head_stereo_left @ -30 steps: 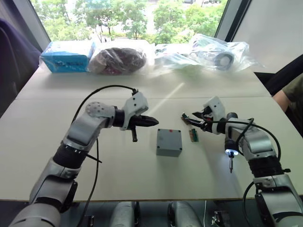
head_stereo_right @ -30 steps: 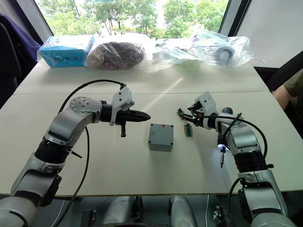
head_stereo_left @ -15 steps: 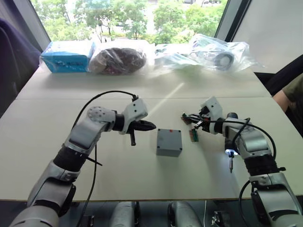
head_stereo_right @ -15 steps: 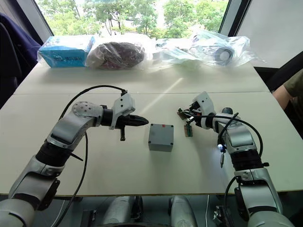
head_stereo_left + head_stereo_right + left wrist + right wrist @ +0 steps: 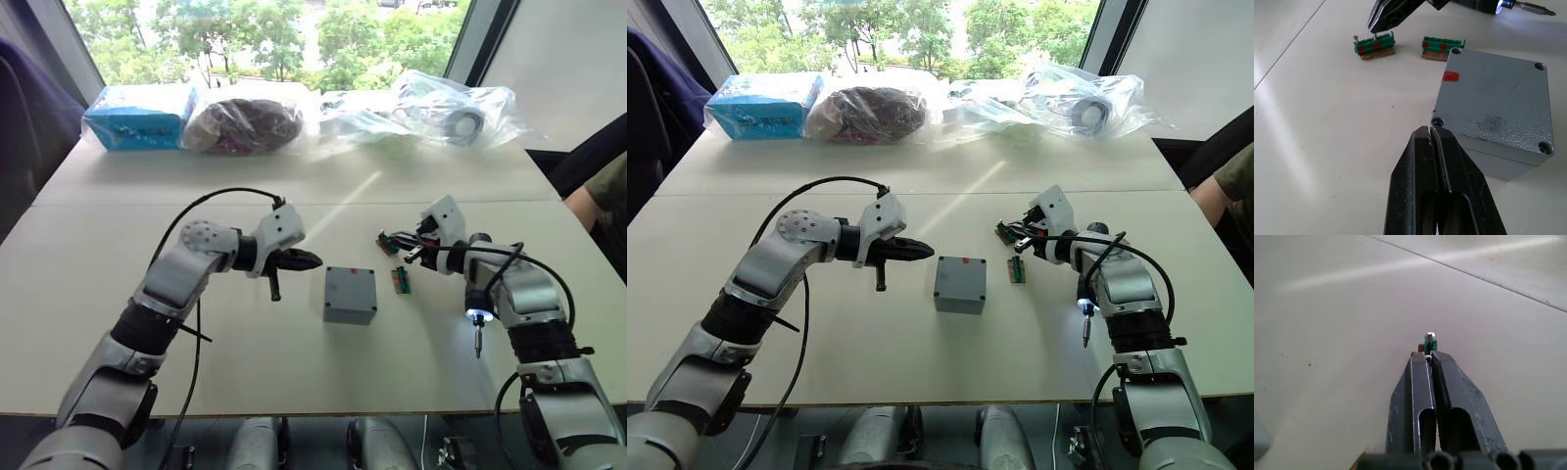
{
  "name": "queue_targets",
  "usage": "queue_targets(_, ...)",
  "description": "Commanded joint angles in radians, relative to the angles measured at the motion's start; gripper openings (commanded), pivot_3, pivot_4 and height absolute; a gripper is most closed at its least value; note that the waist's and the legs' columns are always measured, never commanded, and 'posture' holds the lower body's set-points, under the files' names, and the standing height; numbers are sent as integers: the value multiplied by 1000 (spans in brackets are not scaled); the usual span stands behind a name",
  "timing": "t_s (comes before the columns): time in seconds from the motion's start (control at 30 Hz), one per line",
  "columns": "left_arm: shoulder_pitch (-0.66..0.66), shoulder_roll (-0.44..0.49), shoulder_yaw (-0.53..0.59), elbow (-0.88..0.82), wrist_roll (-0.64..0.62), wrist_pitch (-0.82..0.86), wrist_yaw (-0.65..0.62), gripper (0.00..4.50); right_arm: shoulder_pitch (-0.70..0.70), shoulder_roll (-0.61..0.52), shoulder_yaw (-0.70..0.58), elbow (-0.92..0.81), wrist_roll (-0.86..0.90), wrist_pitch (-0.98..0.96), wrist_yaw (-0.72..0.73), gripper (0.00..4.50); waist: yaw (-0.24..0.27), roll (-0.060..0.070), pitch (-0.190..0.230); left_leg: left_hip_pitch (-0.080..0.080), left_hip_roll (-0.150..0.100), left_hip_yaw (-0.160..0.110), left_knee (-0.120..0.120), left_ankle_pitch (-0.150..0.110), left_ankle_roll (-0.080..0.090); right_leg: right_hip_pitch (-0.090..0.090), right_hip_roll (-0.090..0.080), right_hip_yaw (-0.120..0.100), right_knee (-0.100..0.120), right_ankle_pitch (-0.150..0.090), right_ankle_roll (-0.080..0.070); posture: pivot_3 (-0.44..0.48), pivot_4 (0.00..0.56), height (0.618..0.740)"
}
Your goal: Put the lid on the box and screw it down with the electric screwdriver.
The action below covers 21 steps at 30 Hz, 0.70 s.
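The grey box (image 5: 348, 312) stands mid-table with the lid (image 5: 351, 285) lying on top; a red mark (image 5: 1450, 76) shows near one corner hole. My left gripper (image 5: 315, 260) is shut and empty, its tips just short of the box's left corner (image 5: 1437, 121). My right gripper (image 5: 384, 241) is shut too, to the right of the box, its tips right over a small green terminal block (image 5: 1374, 47). The electric screwdriver (image 5: 478, 284) is under my right arm, light on, bit (image 5: 477, 343) pointing towards me; whether or how it is fastened there I cannot tell.
A second green terminal block (image 5: 402, 278) lies just right of the box. Along the table's far edge sit a blue packet (image 5: 137, 116) and several plastic bags (image 5: 451, 108). A person's sleeve (image 5: 607, 196) shows at the right edge.
My left gripper has pulled back a little to the left, away from the box. The right gripper has shifted only slightly beside the terminal block. Box and lid have not moved.
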Motion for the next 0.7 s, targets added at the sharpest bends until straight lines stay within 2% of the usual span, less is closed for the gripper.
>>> queue_targets(0.03,-16,-3,23,-4,-9,-20,-3,0,-13,-5,-55,-67,35,3,0,66,1,0,0,0,0,0,0,0,0,0,0,0,0,0,0,0,150,740)
queue_targets(0.17,-17,-1,40,-8,-33,-4,-14,0,-4,-14,-81,-143,60,36,-5,66,1,0,0,0,0,0,0,0,0,0,0,0,0,0,0,0,150,740)
queue_targets(0.3,-9,34,92,-82,-128,80,-65,0,75,-37,-109,-386,168,163,27,66,1,0,0,0,0,0,0,0,0,0,0,0,0,0,0,0,150,740)
queue_targets(0.43,3,91,98,-149,-171,128,-106,0,168,-66,-113,-565,231,262,19,66,2,0,0,0,1,0,-1,-1,1,0,0,0,0,0,0,0,150,740)
queue_targets(0.7,9,118,68,-166,-166,129,-115,0,259,-82,-114,-676,287,332,-2,66,2,0,0,1,0,-1,0,-3,5,1,0,0,0,0,0,0,150,740)
